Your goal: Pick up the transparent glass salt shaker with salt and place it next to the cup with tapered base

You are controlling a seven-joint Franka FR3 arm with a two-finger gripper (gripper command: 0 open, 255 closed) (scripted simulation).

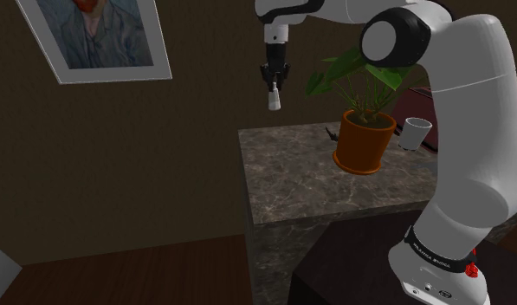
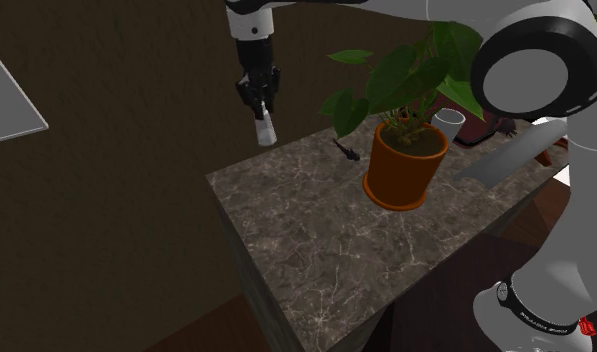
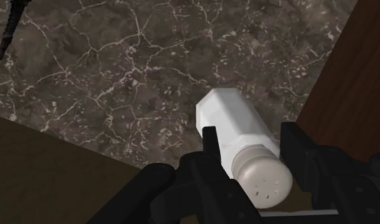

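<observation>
A white salt shaker [image 1: 272, 99] with a perforated cap hangs in the air above the far corner of the dark marble table [image 1: 317, 182], and my black gripper [image 1: 273, 84] is shut on it. In the wrist view the fingers [image 3: 211, 145] clasp the shaker [image 3: 233, 130] just below its cap, its base pointing down at the marble. From the second exterior view the shaker [image 2: 265, 131] hangs under the gripper [image 2: 258, 103] over the table's far edge. The white cup [image 1: 414, 133] with a tapered base stands at the shoulder view's right, behind the plant pot; it also shows as cup [image 2: 449, 121].
A leafy plant in an orange pot [image 1: 364, 144] stands on the table between the shaker and the cup. A small dark object [image 2: 346, 152] lies on the marble near the pot. A framed picture [image 1: 100, 39] hangs on the wall. The dark stand [image 1: 352, 269] sits below the arm.
</observation>
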